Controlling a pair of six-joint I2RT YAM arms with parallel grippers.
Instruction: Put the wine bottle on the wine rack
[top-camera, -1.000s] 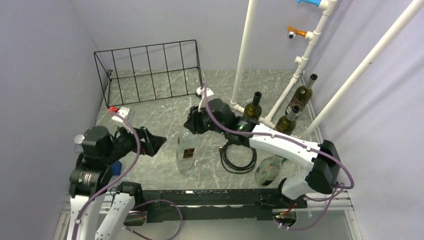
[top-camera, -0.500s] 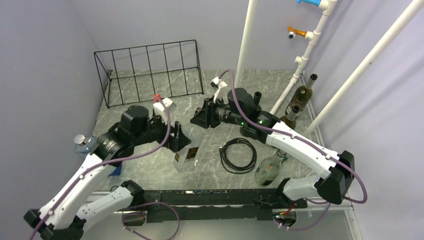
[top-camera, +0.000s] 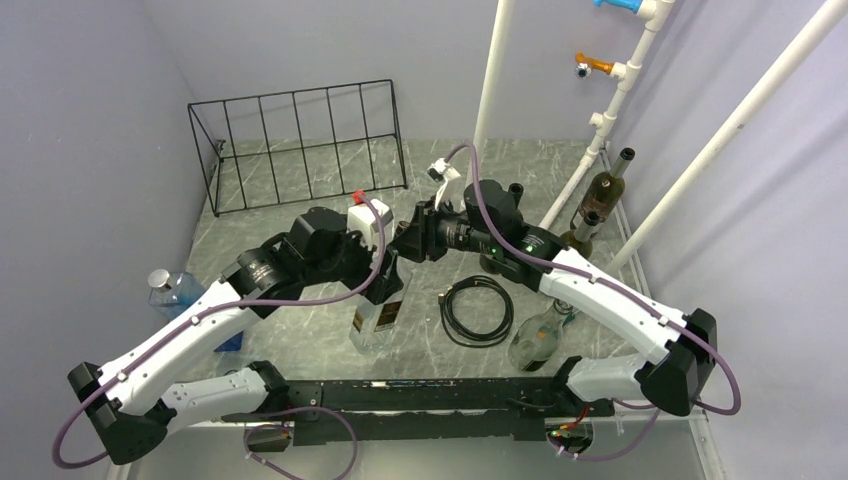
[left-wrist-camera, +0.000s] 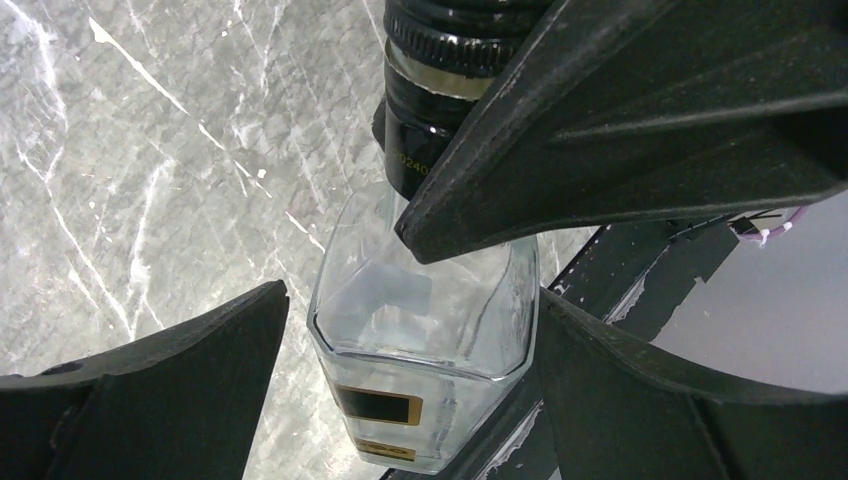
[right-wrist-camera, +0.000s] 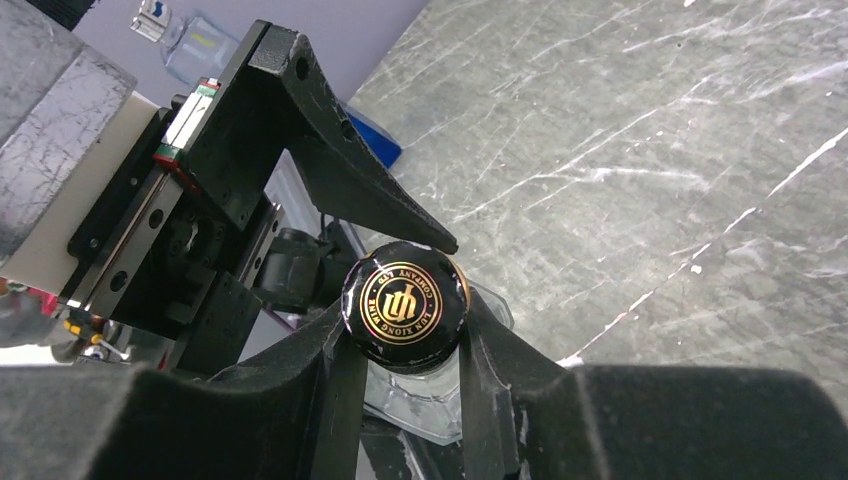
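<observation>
My right claw (right-wrist-camera: 405, 312) clenches the capped neck of the clear square glass bottle (top-camera: 378, 312), presumably steadying it; left claw (left-wrist-camera: 412, 297), released, straddles its shoulders.

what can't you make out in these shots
- Top view: left gripper and right gripper cover the neck of the bottle.
- Right wrist: cap hides whether its fingers pinch the neck.
- Left wrist: label print too small to read.
- Wine rack: outside both wrist views.

The right gripper (right-wrist-camera: 408, 345) clasps the wine bottle (right-wrist-camera: 420, 400) by its neck, just under the black, gold-lettered cap (right-wrist-camera: 405, 303). Beyond its fingertips, the left gripper's finger (right-wrist-camera: 330, 160) reaches the cap's far edge above the grey marble table (right-wrist-camera: 650, 150).
</observation>
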